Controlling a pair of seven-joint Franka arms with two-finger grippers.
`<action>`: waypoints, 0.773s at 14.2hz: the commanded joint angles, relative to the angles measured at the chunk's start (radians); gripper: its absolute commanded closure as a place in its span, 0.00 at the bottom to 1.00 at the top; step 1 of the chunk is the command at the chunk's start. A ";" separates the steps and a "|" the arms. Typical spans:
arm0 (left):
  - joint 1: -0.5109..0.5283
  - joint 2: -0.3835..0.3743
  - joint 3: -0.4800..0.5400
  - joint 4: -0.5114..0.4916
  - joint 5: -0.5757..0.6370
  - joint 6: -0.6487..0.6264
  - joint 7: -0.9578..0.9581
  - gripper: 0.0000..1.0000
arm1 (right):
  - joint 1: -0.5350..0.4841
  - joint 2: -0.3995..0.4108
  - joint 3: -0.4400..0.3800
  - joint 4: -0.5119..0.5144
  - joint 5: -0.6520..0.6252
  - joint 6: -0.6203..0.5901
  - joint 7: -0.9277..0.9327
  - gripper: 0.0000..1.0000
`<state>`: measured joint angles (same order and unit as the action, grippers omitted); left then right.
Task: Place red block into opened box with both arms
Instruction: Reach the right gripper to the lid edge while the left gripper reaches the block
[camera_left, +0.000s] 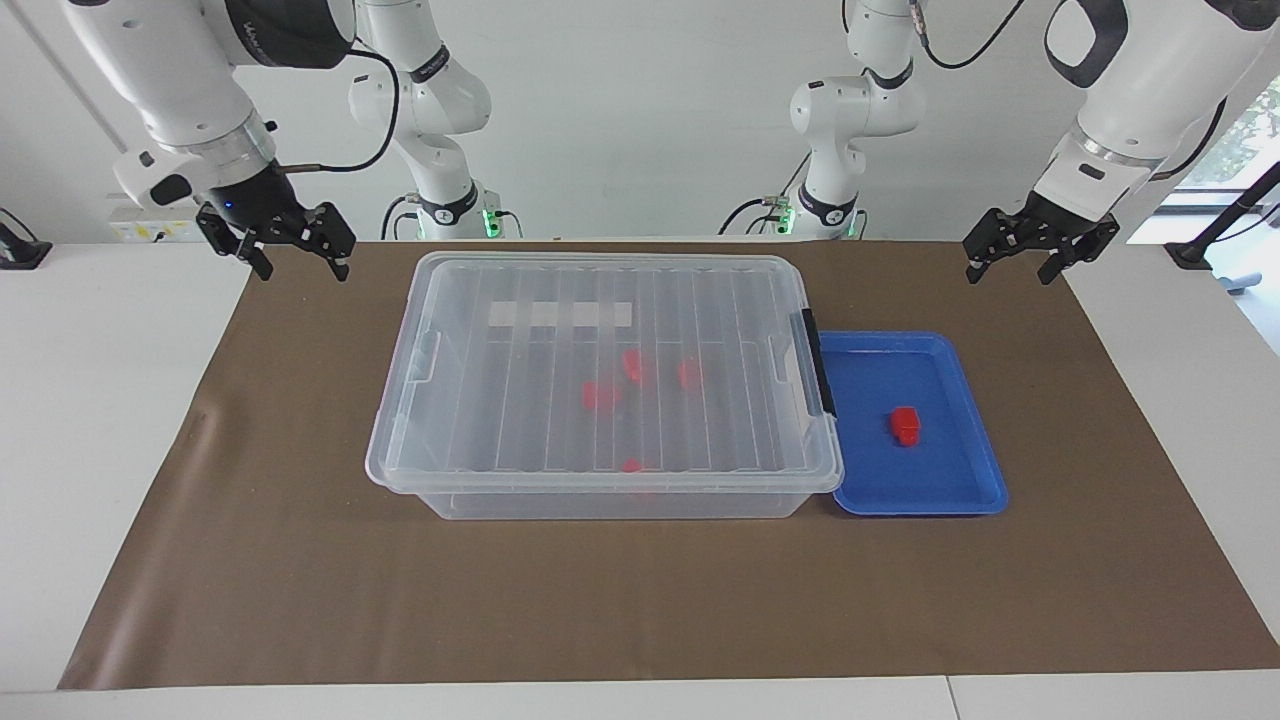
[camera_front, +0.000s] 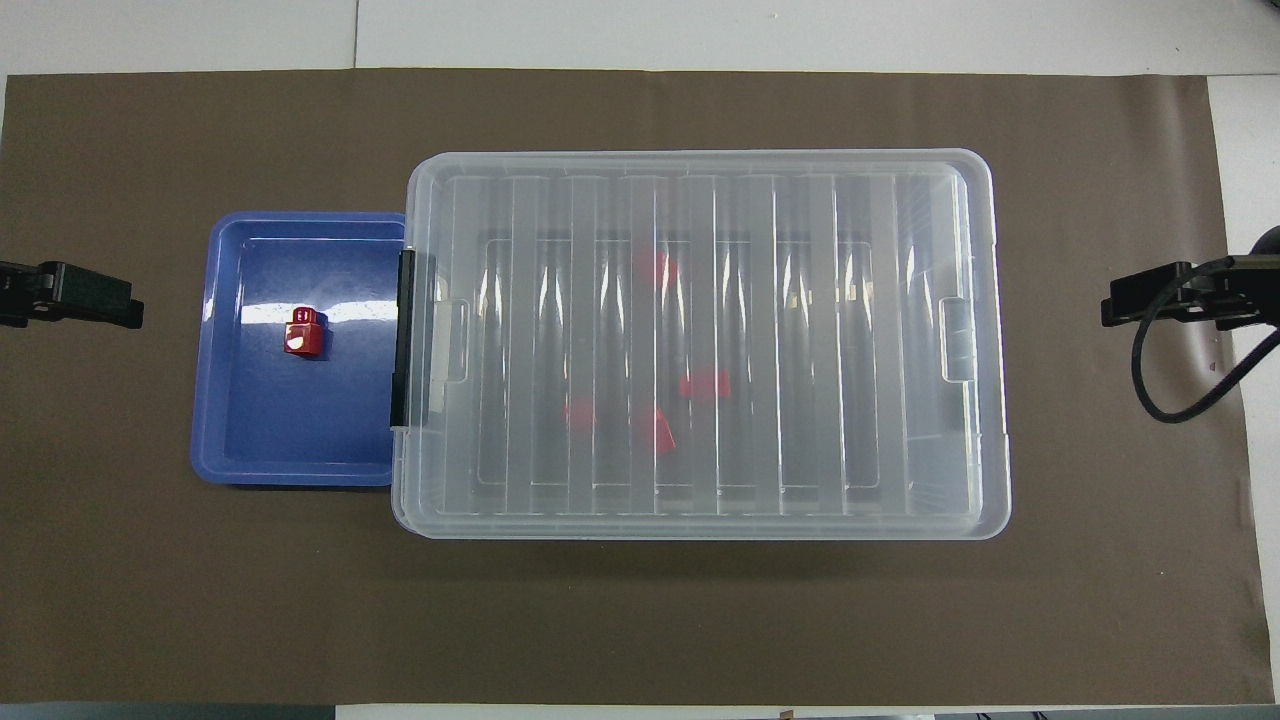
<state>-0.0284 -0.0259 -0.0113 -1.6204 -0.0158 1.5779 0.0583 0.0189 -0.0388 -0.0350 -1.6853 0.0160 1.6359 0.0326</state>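
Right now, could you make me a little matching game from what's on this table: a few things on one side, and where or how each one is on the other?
Things:
1. red block
2. box
3. lid
4. left end effector

Places or states:
A. closed on top of the box
B. open, over the brown mat's edge
C. lying in the blue tray
D. on the mat, beside the tray

Pairs: 1-C, 2-D, 3-A, 4-B

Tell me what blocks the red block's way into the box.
The ribbed clear lid lies shut on the box, closing it off to the red block in the blue tray. Both pincers hang open over the table's ends.
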 joint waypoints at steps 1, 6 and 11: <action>-0.008 -0.032 0.005 -0.036 0.019 0.022 -0.002 0.00 | 0.038 0.046 -0.002 -0.013 0.004 0.056 0.047 0.00; -0.007 -0.043 0.007 -0.061 0.020 0.043 -0.003 0.00 | 0.087 0.132 0.000 -0.048 0.005 0.174 0.079 0.00; -0.002 -0.074 0.005 -0.143 0.020 0.145 -0.003 0.00 | 0.079 0.135 0.000 -0.169 0.005 0.312 0.064 0.00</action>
<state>-0.0283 -0.0474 -0.0097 -1.6766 -0.0125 1.6519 0.0582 0.1069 0.1268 -0.0358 -1.7986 0.0160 1.9113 0.1012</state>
